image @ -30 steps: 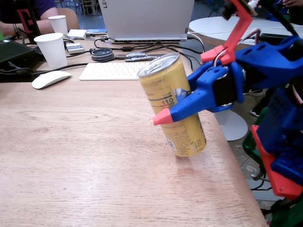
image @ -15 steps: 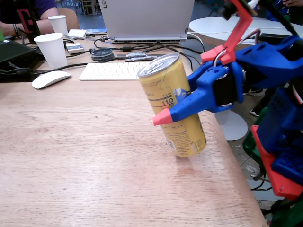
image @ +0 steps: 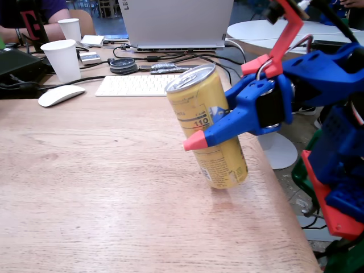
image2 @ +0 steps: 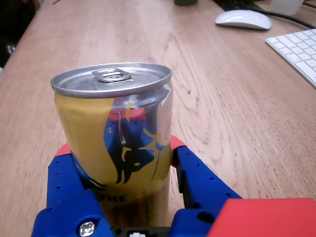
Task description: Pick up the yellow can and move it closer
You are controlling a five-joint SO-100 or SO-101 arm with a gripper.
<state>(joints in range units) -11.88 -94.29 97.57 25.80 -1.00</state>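
In the fixed view the yellow can [image: 206, 126] stood tilted, its silver top leaning toward eleven o'clock and its base at about five o'clock of its own middle, close to the right edge of the wooden table [image: 102, 193]. Whether the base touched the wood or sat just clear of it could not be told; a faint shadow lay right under it. The gripper [image: 196, 139] reached in from three o'clock and was clamped around the middle of the can, one blue finger with a red tip [image: 195, 143] crossing the front of the can just below the dark "110" print. The wrist view showed the same grasp from behind: the can [image2: 116, 143] filled the centre, its silver lid and pull tab at twelve o'clock, with blue jaws pressed against both of its sides and red tips showing at nine and three o'clock of the can body; the gripper [image2: 118, 148] held it firmly between them. Far from the can, toward ten o'clock in the fixed view, a white paper cup [image: 61, 60] stood near a white mouse [image: 60, 95], with a second white cup [image: 70, 28] behind it. A white keyboard [image: 136, 85] lay at eleven o'clock of the can, in front of a laptop [image: 176, 23] on a stand. In the wrist view the mouse [image2: 243, 19] sat at one o'clock and the keyboard [image2: 296, 52] at two o'clock, both well apart from the can.
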